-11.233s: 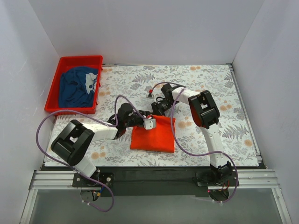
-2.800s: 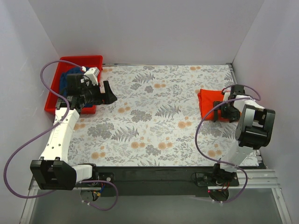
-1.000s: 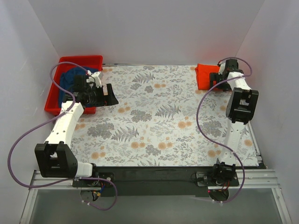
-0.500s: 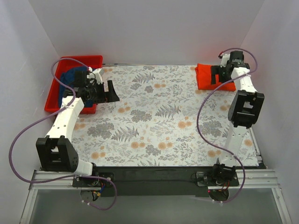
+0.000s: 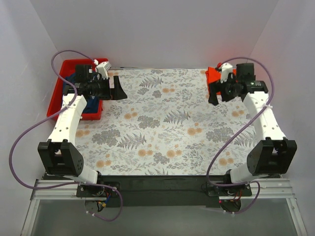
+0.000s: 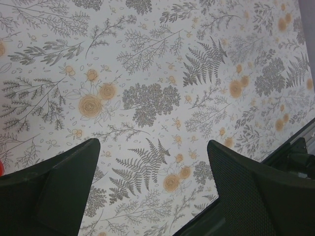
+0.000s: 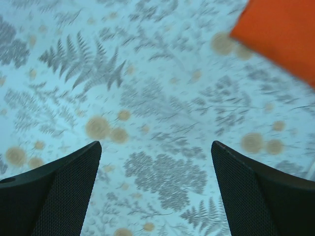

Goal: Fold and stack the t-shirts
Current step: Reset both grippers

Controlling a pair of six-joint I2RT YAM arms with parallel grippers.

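L gripper [image 5: 117, 89], wide & empty by the red plastic bin [image 5: 58, 94], should pinch one edge of the dark blue cloth t-shirt [image 5: 92, 106] & lift clear.

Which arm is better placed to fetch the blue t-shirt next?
Left. Its open left gripper hangs beside the red bin holding the blue t-shirt; the right gripper is across the table by the orange t-shirt.

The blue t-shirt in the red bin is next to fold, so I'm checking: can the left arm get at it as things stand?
Probably yes. The left gripper is open and empty, hovering just beside the red bin. The blue t-shirt lies loose in the open-topped bin, with nothing on top of it.
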